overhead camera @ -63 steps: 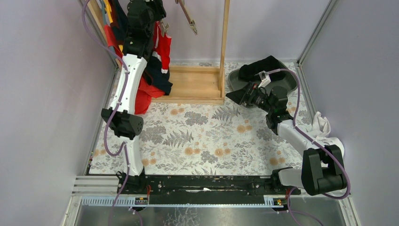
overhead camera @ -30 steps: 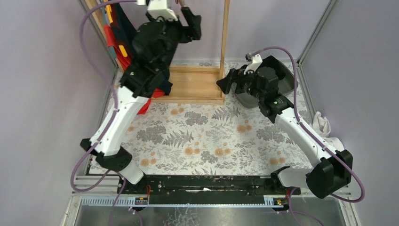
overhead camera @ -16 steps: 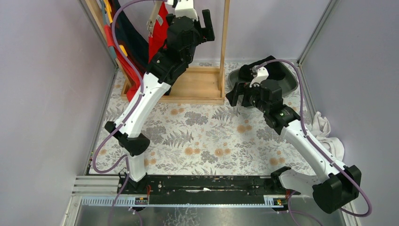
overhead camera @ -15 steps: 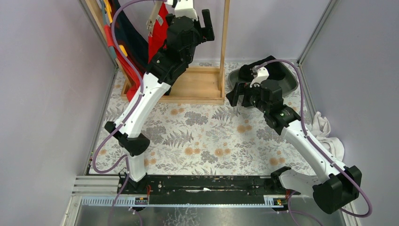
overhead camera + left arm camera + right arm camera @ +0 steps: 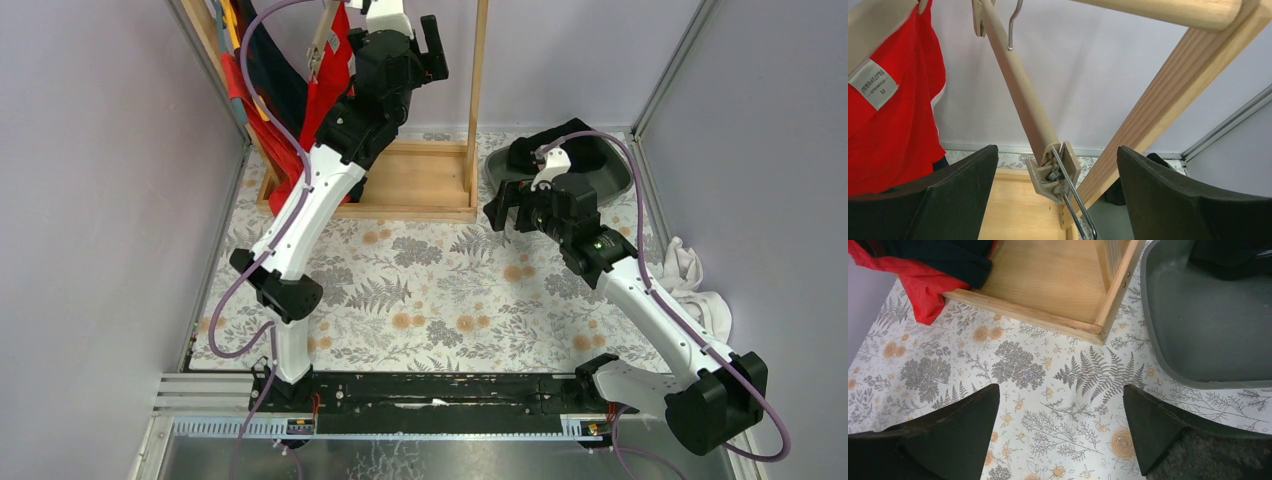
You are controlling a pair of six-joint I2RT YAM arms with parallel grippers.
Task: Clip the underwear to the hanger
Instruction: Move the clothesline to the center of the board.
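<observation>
The black underwear (image 5: 548, 148) lies bunched in the grey tray (image 5: 610, 180) at the back right, and also shows in the right wrist view (image 5: 1233, 257). The wooden hanger (image 5: 1018, 85) hangs from the rack's rail. Its spring clip (image 5: 1055, 170) sits between my left fingers without touching them. My left gripper (image 5: 1058, 200) is open and raised high by the rack (image 5: 426, 48). My right gripper (image 5: 505, 205) is open and empty, hovering over the flowered table in front of the tray (image 5: 1060, 425).
The wooden rack has a base box (image 5: 410, 180) and an upright post (image 5: 478, 90). Red and navy clothes (image 5: 325, 90) hang at its left and spill onto the table (image 5: 918, 282). A white cloth (image 5: 690, 275) lies by the right wall.
My left arm has swung right from the hanging clothes to the hanger's clip. My right arm has ended close to where it began, near the front of the tray, still open.
</observation>
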